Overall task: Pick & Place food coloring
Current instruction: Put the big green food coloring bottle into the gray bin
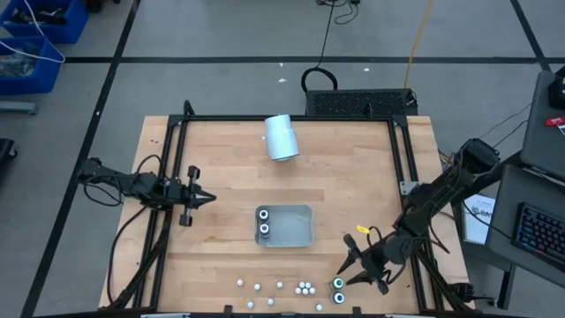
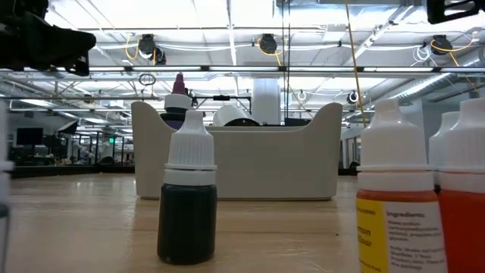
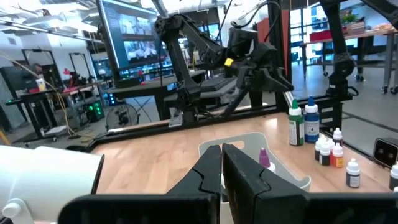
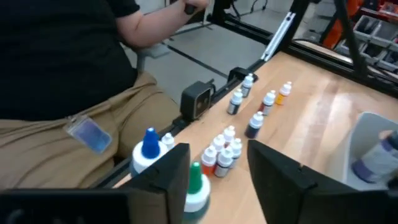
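With its fingers apart, the right gripper hovers just beside two bottles for a grasp, while the left gripper, closed, waits near the counter edge.

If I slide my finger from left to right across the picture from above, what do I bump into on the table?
Left claw → grey tray, already holding two larger bottles → the two larger food coloring bottles still out → right claw, open beside them. The white cylinder is straight up the table from the tray, so it is skipped.

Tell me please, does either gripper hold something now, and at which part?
Nothing is held. The right gripper hangs open above the two larger bottles; the left gripper is shut, empty.
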You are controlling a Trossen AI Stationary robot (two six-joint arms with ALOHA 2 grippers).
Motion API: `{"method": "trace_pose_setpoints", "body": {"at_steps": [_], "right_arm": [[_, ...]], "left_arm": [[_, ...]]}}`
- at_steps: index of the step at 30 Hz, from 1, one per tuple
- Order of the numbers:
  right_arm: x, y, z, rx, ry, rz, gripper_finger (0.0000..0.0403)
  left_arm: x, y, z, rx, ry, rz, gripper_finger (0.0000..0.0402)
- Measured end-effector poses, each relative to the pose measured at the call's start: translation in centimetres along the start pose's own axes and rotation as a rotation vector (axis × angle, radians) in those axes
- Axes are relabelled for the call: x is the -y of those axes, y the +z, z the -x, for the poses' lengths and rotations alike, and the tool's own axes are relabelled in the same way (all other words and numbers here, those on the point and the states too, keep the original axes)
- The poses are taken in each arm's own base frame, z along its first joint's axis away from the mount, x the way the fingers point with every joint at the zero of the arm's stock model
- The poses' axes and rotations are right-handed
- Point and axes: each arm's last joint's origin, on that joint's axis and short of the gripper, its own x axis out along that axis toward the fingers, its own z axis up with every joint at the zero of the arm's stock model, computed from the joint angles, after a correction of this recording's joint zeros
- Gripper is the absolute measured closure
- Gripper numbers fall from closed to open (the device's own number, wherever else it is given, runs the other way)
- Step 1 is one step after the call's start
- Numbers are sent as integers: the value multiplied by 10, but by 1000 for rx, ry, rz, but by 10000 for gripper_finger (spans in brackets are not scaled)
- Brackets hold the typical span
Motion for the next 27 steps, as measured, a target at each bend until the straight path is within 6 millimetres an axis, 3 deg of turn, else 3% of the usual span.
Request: {"method": "trace_pose_setpoints", "body": {"at_steps": [8, 27], "right_arm": [[-7, -12, -11, -44, 15, -42, 209], [-11, -25, -25, -55, 13, -115, 213]], "left_arm": [[0, -1, 0, -6, -9, 3, 378], [0, 0, 0, -4, -12, 26, 378]]}}
